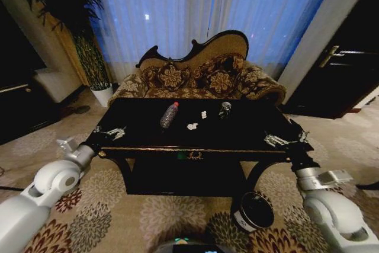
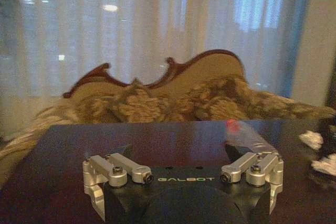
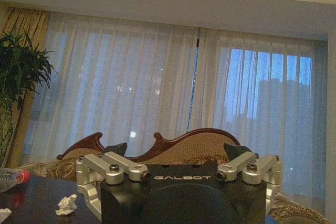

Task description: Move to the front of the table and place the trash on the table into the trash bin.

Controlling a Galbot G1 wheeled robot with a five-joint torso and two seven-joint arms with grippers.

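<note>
Pale curtains and a floral sofa [image 1: 195, 72] stand behind the black table [image 1: 148, 137]. On its far half lie the bottle [image 1: 169, 115], two paper bits [image 1: 192, 126], and the grey wad [image 1: 224, 109]. The bottle's long axis runs away from the robot, cap at the far end. The left gripper [image 1: 112, 131], jaws spread, hovers at the near-left corner and looks nearer the bottle. The right gripper [image 1: 277, 141], also spread, hovers near-right. The bin [image 1: 253, 211] sits on the floor, front right.

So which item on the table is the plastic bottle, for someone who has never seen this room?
Start at the glossy black table in front of the floral sofa. Among the small items along its far side, the clear bottle lies on its side at the left end. Unlike the white paper bits and the grey wad, it is long, transparent and red-capped.
</note>
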